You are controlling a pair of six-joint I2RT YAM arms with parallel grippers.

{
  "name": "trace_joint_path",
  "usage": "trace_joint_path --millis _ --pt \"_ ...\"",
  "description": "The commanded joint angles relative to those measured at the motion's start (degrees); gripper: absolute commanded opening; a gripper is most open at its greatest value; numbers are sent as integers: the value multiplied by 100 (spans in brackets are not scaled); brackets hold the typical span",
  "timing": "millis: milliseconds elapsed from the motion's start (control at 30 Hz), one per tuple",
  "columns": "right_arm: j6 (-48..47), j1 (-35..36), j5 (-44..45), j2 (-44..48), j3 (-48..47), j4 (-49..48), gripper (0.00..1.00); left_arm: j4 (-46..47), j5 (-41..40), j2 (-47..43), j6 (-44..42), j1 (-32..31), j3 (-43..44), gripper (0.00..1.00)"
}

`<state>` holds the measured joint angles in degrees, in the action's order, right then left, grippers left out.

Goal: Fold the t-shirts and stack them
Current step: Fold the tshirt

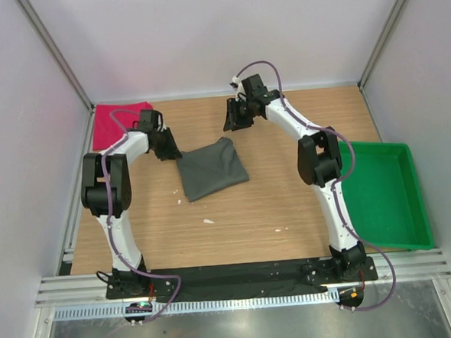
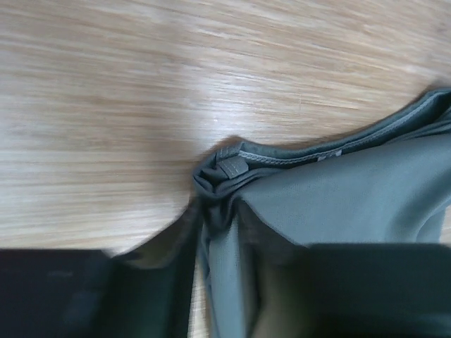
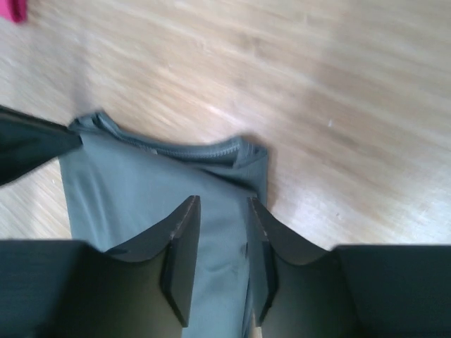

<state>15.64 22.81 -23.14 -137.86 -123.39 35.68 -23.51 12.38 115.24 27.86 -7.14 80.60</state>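
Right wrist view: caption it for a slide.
Right gripper, slightly open, aimed at the grey t-shirt lying on the wooden table.

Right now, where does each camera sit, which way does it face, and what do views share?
Top external: above and behind the bases, facing down on the table; left arm and right arm show.
Left wrist: on the left arm, low over the grey shirt's bunched corner; its blurred fingers at the bottom centre.
Right wrist: facing down at that shirt's stitched edge; right gripper open in the foreground.
Shared: all show the grey shirt; top and right wrist catch the red shirt.
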Motion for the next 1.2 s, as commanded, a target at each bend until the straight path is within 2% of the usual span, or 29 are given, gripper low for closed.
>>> trace_joint_path --millis 0,67,100,167,233,433,567,800,867,1167 --pt "71 -48 239 -74 -563 220 45 -58 -157 -151 36 46 114 34" --pt "45 -118 318 57 -397 281 48 -40 -201 -379 -78 37 114 47" --pt "27 -162 301 267 -257 273 50 -5 -166 -449 -131 46 158 50" --pt "-34 -224 -14 487 296 194 50 30 0 -616 -297 37 289 54" --pt "-104 -286 -252 812 911 141 50 459 675 -626 -395 46 482 57" --pt "53 -294 -771 1595 2502 -421 49 969 1441 129 -1396 -455 1441 63" --pt "308 -286 -1008 1928 3127 -842 48 1357 2196 735 -1616 -771 2027 61" --pt "335 -321 -1167 2255 3585 -896 45 1604 2751 1501 -1994 -1202 2478 53" --pt "387 -330 -1237 2299 3699 -948 44 1595 2761 1554 -2152 -1307 2461 49" --pt "493 -347 -1431 2308 4060 -1195 41 1244 2278 1493 -2715 -1431 2267 44"
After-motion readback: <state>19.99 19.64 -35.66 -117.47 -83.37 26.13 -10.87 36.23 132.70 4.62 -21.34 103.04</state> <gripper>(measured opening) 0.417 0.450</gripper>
